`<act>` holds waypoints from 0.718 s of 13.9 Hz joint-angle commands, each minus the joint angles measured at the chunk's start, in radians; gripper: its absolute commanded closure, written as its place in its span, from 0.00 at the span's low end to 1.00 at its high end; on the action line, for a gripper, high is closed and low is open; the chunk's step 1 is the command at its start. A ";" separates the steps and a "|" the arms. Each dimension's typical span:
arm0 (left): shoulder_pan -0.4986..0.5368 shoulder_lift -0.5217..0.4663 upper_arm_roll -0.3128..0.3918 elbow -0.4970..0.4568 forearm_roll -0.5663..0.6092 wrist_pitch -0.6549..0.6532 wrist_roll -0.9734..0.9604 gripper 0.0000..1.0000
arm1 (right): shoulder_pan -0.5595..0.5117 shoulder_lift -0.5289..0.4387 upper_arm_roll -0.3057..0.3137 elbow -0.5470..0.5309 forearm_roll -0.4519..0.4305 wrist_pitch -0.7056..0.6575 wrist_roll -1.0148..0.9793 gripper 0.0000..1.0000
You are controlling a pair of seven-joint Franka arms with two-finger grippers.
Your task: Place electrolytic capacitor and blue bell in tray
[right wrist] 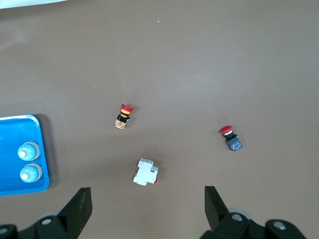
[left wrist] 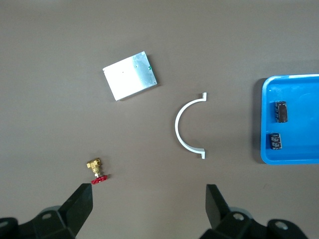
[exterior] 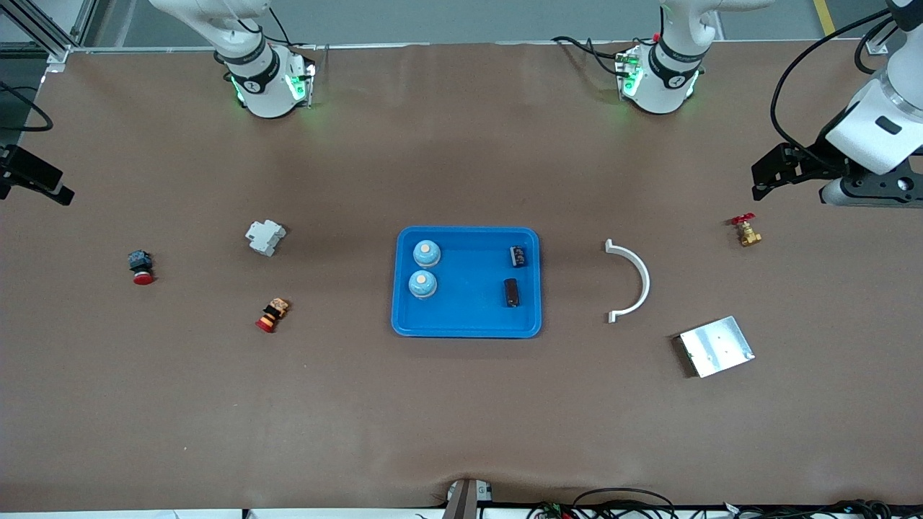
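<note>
On inspection, both blue bells [exterior: 426, 254] and two dark capacitors [exterior: 511, 292] lay inside the tray [exterior: 467, 329] at mid-table; I judged the placing complete. My left gripper [left wrist: 149, 199] and right gripper [right wrist: 148, 199] hung open and empty over opposite table ends.

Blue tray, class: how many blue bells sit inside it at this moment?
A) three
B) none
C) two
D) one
C: the front view shows two blue bells side by side inside the tray, at the end toward the right arm, with two dark capacitors at the tray's end toward the left arm.
</note>
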 commanded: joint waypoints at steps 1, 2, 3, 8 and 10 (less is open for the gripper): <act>0.000 -0.027 -0.003 -0.026 0.020 0.017 0.016 0.00 | -0.020 -0.010 0.015 0.007 -0.016 -0.016 0.002 0.00; 0.000 -0.028 -0.003 -0.026 0.018 0.017 0.016 0.00 | -0.019 -0.010 0.016 0.007 -0.016 -0.016 0.002 0.00; 0.000 -0.028 -0.003 -0.026 0.014 0.017 0.014 0.00 | -0.017 -0.010 0.016 0.007 -0.016 -0.016 0.000 0.00; -0.003 -0.022 -0.001 -0.022 0.001 0.016 -0.044 0.00 | -0.016 -0.010 0.018 0.007 -0.016 -0.015 0.000 0.00; -0.006 -0.024 -0.001 -0.022 0.009 0.016 -0.041 0.00 | -0.014 -0.010 0.020 0.007 -0.019 -0.016 0.000 0.00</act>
